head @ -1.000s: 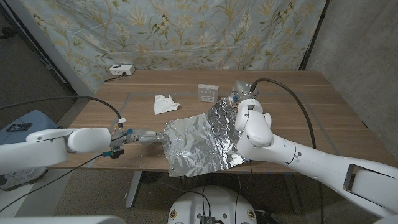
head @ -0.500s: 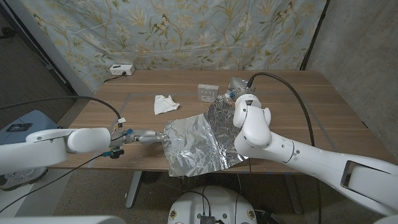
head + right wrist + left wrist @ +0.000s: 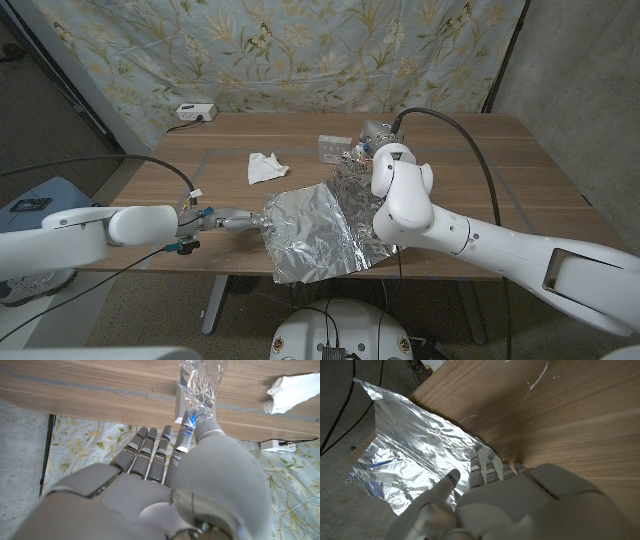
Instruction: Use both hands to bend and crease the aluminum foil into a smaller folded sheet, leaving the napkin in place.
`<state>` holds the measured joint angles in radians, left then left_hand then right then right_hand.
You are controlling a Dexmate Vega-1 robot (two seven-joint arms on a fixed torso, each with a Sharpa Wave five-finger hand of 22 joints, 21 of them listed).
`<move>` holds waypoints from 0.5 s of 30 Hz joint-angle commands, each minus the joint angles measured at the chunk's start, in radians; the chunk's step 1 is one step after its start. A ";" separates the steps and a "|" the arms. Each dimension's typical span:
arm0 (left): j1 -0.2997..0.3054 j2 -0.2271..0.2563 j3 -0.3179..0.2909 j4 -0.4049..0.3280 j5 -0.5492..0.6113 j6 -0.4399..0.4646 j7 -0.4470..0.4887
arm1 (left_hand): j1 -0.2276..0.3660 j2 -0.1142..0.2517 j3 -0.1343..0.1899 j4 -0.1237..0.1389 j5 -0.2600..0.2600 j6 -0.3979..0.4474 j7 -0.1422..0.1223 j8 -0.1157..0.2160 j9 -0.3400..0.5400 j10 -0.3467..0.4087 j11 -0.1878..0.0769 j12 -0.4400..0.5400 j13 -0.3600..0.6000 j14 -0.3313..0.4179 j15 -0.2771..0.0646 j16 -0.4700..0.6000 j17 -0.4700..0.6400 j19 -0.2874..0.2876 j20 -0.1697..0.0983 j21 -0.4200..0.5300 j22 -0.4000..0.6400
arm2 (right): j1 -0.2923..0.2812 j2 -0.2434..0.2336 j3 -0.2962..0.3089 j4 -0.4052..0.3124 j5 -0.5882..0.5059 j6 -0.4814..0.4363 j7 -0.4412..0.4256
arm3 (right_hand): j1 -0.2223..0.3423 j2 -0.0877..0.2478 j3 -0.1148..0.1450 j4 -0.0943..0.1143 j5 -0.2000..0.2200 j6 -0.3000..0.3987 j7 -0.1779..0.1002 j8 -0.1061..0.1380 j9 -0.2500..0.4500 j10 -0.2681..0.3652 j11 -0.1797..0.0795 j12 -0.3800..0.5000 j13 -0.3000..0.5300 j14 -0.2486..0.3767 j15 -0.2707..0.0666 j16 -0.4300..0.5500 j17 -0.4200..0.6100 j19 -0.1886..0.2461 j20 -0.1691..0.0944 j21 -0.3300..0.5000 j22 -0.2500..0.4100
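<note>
The fingers of the left hand lie close together and press on the near left edge of the aluminum foil. The thumb rests on the foil too, so that edge looks pinned to the table. This hand has not moved in the last second.

The foil lies at the table's front edge, and its near part hangs over it. Its far right corner is now lifted, and it stands higher than a second ago (it was lower and flatter then).

The right hand pinches that corner between thumb and a finger, with the other fingers straight and side by side. It has moved up and farther back. I think the fold has only begun.

The napkin sits farther back, apart from the foil, in the same spot.
</note>
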<state>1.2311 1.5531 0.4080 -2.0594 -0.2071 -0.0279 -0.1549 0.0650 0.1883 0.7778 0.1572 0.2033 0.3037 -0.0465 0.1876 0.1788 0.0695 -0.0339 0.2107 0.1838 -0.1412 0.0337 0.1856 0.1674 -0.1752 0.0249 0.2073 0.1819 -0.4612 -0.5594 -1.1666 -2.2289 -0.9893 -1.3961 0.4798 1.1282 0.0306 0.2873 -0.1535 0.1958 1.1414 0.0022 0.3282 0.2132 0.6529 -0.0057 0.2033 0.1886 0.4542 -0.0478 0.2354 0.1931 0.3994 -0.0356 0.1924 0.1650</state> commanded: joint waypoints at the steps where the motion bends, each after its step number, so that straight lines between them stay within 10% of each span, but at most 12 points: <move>1: -0.009 0.000 0.012 0.003 -0.008 -0.005 -0.002 | 0.009 0.002 0.003 -0.008 0.000 0.002 -0.001 -0.003 0.005 -0.001 0.000 -0.003 0.005 -0.001 -0.008 -0.002 0.004 -0.093 0.003 0.004 0.002 | 0.013 0.026 -0.001 -0.001 0.041 0.000 0.023 | 0.014 0.004 -0.004 -0.001 -0.001 -0.001 0.008 -0.003 0.006 0.001 0.008 -0.003 0.001 0.009 0.002 -0.002 0.003 0.001 0.008 0.002 0.005; 15: 0.000 0.000 0.001 0.011 -0.019 -0.021 -0.011 | 0.013 0.001 0.003 -0.012 0.000 0.003 -0.003 -0.003 0.005 0.000 0.001 -0.002 0.005 0.000 -0.008 -0.002 0.003 -0.089 0.005 0.004 0.001 | 0.078 0.057 -0.032 0.037 0.074 0.000 0.060 | 0.017 0.007 -0.008 -0.001 -0.003 -0.008 0.014 -0.007 0.012 0.001 0.013 -0.004 0.001 0.011 0.008 -0.003 0.003 0.002 0.013 0.002 0.006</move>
<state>1.2337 1.5531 0.4078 -2.0543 -0.2183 -0.0366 -0.1597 0.0688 0.1845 0.7792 0.1501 0.2034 0.3037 -0.0464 0.1877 0.1788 0.0695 -0.0339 0.2107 0.1834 -0.1375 0.0302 0.1857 0.1674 -0.1754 0.0248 0.2052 0.1813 -0.4301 -0.5234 -1.1752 -2.2163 -0.9475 -1.3961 0.5173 1.1335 0.0359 0.2812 -0.1558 0.1958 1.1334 0.0100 0.3270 0.2215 0.6513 0.0034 0.1998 0.1885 0.4595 -0.0425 0.2354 0.1930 0.3995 -0.0246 0.1925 0.1651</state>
